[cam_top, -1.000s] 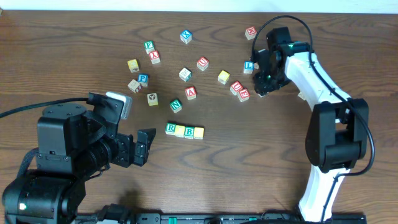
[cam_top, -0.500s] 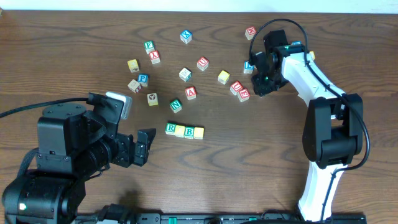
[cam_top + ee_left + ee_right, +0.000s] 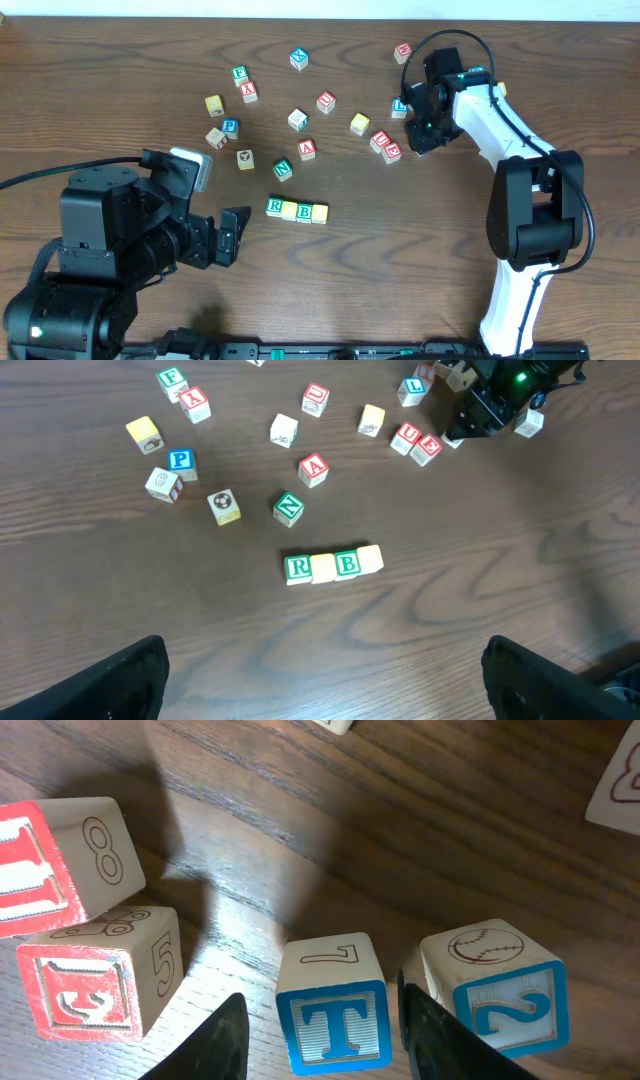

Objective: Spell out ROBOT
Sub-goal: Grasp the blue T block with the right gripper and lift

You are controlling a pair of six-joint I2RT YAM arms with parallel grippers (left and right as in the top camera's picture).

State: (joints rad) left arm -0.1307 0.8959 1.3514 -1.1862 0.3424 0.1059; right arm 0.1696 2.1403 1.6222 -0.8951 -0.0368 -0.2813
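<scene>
Four cubes form a row at mid-table: green R (image 3: 275, 206), a yellow cube (image 3: 290, 210), green B (image 3: 305, 211) and another yellow cube (image 3: 320, 212). The left wrist view shows the same row from R (image 3: 298, 568) to B (image 3: 347, 563). At the far right, my right gripper (image 3: 425, 135) points down among the scattered cubes. Its wrist view shows the jaws (image 3: 320, 998) closed in on either side of the blue T cube (image 3: 333, 1020), which sits on the table. My left gripper (image 3: 232, 235) hovers open and empty near the table's front left (image 3: 325, 682).
A blue 2 cube (image 3: 505, 990) sits tight against the right finger, and two red cubes (image 3: 95, 975) lie to the left of the jaws. The green N (image 3: 283, 169), the red A (image 3: 307, 149) and several more cubes are scattered behind the row.
The right arm has shifted slightly left and farther back, and its jaws have narrowed onto the T cube. The left arm and the row have not moved.
</scene>
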